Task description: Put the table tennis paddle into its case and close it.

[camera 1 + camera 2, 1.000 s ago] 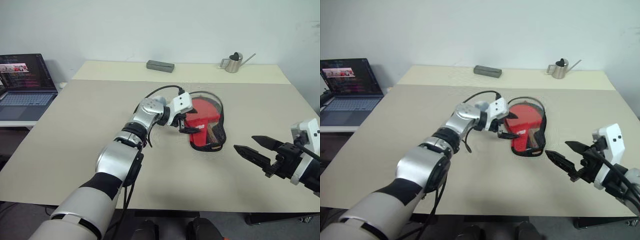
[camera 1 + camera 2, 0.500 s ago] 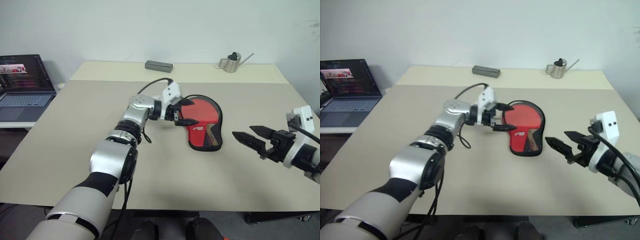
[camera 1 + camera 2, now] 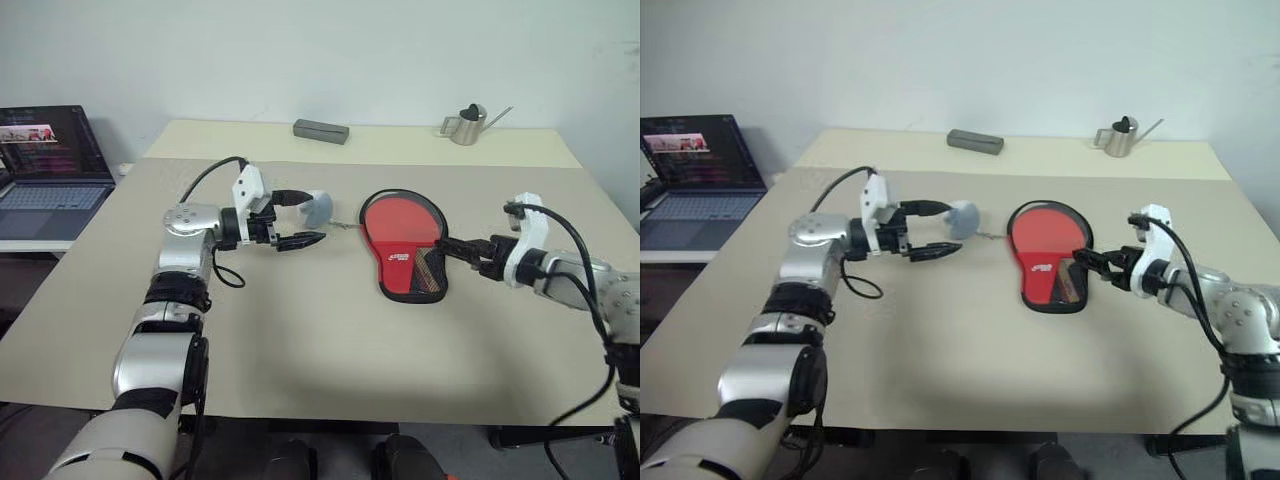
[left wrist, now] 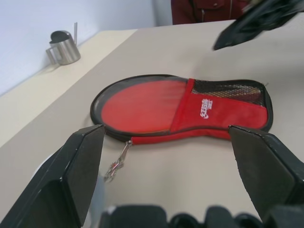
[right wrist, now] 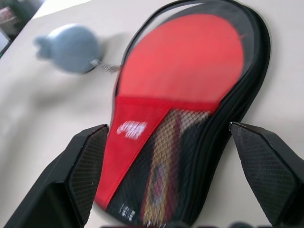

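Step in hand: paddle point(image 3: 402, 222) lies inside the case point(image 3: 424, 275), its handle behind the mesh; closing looks like what is left.
Case place: flat on the table point(image 3: 330, 350), mid-table, round end toward 12 o'clock, narrow end toward 6.
Zip pull: a small metal pull point(image 4: 115, 164) on a chain lies off the round end at about 9 o'clock, leading to a grey charm point(image 3: 319, 208).
Left gripper point(image 3: 296, 219): jaws wide apart, nothing held, well off the case at 9 o'clock, pointing toward it, beside the charm.
Right gripper point(image 3: 462, 250): fingers spread wide, empty, just beside the case's narrow end at 3 o'clock.
How to do it well: I judge one gripper should pin the narrow end flat while the other takes the pull; draw it along the rim, low and slow, so the soft pouch does not bunch or slide.
Risk: the pull is small, and a loose pinch may slip off it.
Count: one paddle, one case, one charm, two grippers, one watering can point(image 3: 467, 124), one grey block point(image 3: 320, 130), one laptop point(image 3: 47, 170).
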Action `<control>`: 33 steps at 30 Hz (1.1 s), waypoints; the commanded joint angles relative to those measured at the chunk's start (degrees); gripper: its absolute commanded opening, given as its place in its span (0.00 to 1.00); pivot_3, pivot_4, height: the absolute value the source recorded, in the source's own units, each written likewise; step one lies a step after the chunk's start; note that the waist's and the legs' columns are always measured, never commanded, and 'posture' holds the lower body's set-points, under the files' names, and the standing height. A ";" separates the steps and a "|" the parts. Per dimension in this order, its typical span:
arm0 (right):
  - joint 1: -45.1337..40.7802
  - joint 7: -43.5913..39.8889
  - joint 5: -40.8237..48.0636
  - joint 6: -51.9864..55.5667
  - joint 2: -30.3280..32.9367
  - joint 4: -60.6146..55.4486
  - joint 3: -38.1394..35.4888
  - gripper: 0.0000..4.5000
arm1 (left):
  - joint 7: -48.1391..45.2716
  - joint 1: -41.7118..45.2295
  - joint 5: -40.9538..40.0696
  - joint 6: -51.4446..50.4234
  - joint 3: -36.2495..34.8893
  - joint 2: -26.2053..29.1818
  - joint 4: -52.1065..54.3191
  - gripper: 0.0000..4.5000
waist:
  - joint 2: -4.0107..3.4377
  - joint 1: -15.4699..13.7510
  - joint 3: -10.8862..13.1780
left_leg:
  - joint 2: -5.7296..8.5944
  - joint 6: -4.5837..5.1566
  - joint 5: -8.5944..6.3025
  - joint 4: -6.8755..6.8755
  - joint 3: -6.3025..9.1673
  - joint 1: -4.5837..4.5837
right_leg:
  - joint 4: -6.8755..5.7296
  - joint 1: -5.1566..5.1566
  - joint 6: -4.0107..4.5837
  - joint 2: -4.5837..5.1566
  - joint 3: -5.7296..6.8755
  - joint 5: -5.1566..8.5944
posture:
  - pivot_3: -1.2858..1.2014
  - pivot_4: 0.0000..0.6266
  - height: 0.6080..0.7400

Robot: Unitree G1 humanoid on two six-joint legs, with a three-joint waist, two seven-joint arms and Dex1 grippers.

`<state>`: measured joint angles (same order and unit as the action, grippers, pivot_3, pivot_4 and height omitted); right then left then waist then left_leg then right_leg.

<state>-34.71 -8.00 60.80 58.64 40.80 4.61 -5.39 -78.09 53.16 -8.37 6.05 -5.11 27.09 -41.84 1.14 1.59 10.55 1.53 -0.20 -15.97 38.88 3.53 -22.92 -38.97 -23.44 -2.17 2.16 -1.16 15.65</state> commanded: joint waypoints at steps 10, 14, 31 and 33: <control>-6.22 -12.10 -19.21 -3.52 -5.93 14.73 3.23 0.99 | 5.29 -5.29 -5.30 -9.83 0.00 3.39 16.28 1.00 | -0.01 0.04 -0.01 | 0.01 0.00 0.00 0.00 -0.03 0.00 | -0.01 -0.02 0.01 0.01 -0.01 -0.01 | 0.52 0.24 1.00; -5.94 -13.43 -20.27 -1.88 -8.09 13.88 1.96 0.99 | 6.21 -5.44 -5.73 -10.23 0.34 3.63 16.81 1.00 | -0.02 0.11 -0.01 | -0.03 0.00 0.00 0.00 -0.03 0.03 | -0.02 -0.02 0.02 0.02 -0.02 -0.01 | 0.52 0.24 1.00; -7.68 -12.12 -26.51 1.15 -15.27 15.98 -2.36 0.17 | 6.21 -7.14 -7.00 -11.34 1.09 5.07 18.15 1.00 | -0.06 0.49 -0.03 | -0.11 -0.01 0.00 -0.02 -0.18 0.10 | -0.07 -0.06 0.08 0.00 -0.13 -0.05 | 0.52 0.24 1.00; -7.69 -12.19 -26.89 1.61 -15.38 16.01 -3.04 0.03 | 5.83 -8.03 -7.55 -12.02 0.91 5.85 18.91 1.00 | -0.05 0.49 -0.03 | -0.12 0.00 0.00 -0.03 -0.19 0.10 | -0.08 -0.08 0.08 0.00 -0.15 -0.05 | 0.52 0.24 1.00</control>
<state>-42.03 -20.09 34.49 59.35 25.68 20.73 -7.89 -71.97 45.04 -14.53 -5.72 -3.39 31.58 -25.70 1.09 2.08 10.52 1.41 -0.21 -15.97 38.84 3.35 -22.83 -39.05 -23.53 -2.08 2.16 -1.29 15.60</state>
